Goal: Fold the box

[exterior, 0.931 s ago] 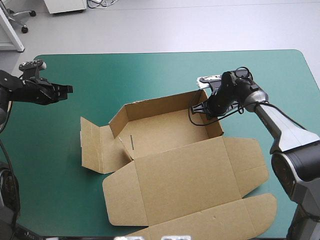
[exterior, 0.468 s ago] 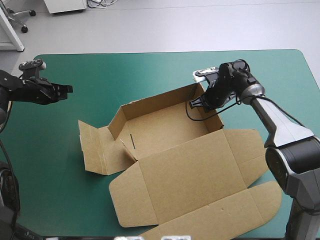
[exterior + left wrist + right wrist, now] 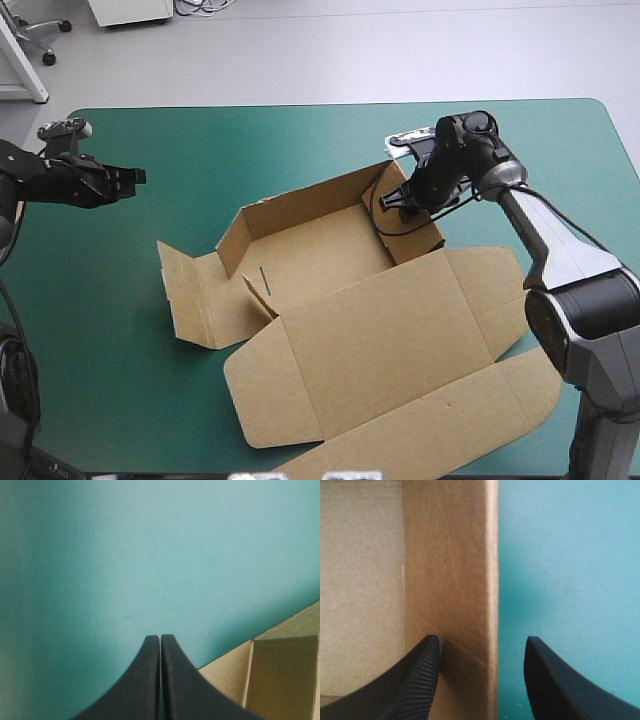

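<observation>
The brown box (image 3: 390, 350) lies mid-table as an open tray with its far and right walls raised and its wide lid flat toward the near edge. My right gripper (image 3: 398, 205) is open and straddles the tray's right wall (image 3: 455, 555): one finger is inside the tray, the other outside over the teal-green cover. In the right wrist view the right gripper (image 3: 482, 642) shows that wall's edge between its fingers. My left gripper (image 3: 135, 177) is shut and hovers over the table's left part, apart from the box. The left gripper (image 3: 160, 637) has nothing close beside it.
A side flap (image 3: 195, 295) of the box lies flat on the cover at the tray's left. Bare teal-green cover (image 3: 250, 150) stretches between the left gripper and the tray's far wall.
The right gripper has moved a little toward the far edge with the right wall, which now leans more. The whole box has turned and shifted slightly. The left arm has not moved.
</observation>
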Controlling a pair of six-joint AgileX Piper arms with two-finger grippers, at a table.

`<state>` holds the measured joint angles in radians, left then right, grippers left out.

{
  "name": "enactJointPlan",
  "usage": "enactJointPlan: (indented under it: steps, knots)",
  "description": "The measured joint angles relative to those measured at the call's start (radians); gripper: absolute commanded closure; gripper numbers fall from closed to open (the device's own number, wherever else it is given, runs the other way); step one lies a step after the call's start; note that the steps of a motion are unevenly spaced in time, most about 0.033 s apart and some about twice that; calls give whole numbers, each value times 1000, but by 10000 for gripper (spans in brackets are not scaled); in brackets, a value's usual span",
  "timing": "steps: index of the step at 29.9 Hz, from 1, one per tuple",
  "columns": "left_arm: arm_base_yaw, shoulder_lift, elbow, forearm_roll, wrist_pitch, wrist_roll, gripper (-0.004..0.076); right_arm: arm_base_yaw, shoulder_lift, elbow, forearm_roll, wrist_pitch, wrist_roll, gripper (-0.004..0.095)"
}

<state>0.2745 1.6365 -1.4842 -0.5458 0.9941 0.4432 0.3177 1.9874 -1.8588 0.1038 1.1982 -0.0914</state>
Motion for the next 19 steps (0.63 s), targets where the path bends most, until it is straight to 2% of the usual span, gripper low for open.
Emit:
enactJointPlan:
  steps: [9, 19]
  knots:
    - [0, 0, -1, 0, 1, 5, 730, 0, -21, -134, -1, 38, 19, 413]
    - [0, 0, -1, -2, 0, 14, 736, 0, -140, -56, 42, 45, 19, 413]
